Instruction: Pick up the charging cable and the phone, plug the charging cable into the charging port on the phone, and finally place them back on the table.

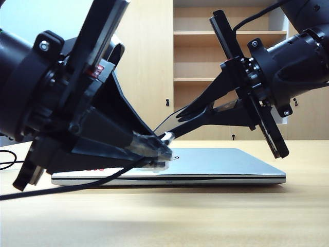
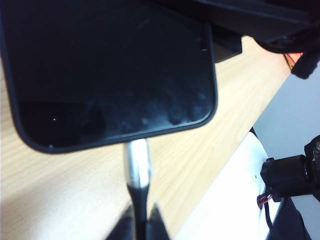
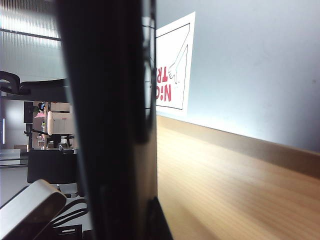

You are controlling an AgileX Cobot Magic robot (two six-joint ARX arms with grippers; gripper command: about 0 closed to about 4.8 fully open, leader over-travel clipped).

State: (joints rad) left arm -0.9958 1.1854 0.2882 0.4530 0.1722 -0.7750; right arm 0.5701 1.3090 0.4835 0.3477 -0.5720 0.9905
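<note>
Here, left hand (image 1: pixel 154 149) pinches the charging cable (image 2: pixel 137 165) at the phone (image 2: pixel 110 70) (right hand (image 1: pixel 180 121) grips it) above the laptop (image 1: pixel 226 164).

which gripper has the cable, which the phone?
The left gripper is shut on the charging cable, its silver plug at the phone's end edge. The right gripper is shut on the phone, seen edge-on in its wrist view, above the laptop.

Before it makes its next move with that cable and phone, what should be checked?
1. Left end effector shut on the thin black charging cable: ok.
2. Right end effector shut on the flat glossy black phone: ok.
3. Silver plug lined up with the phone's end edge: ok.
4. Plug fully seated in the phone: cannot tell.
5. Beige wood-grain table clear beneath: cannot tell; silver-grey laptop lies close.
</note>
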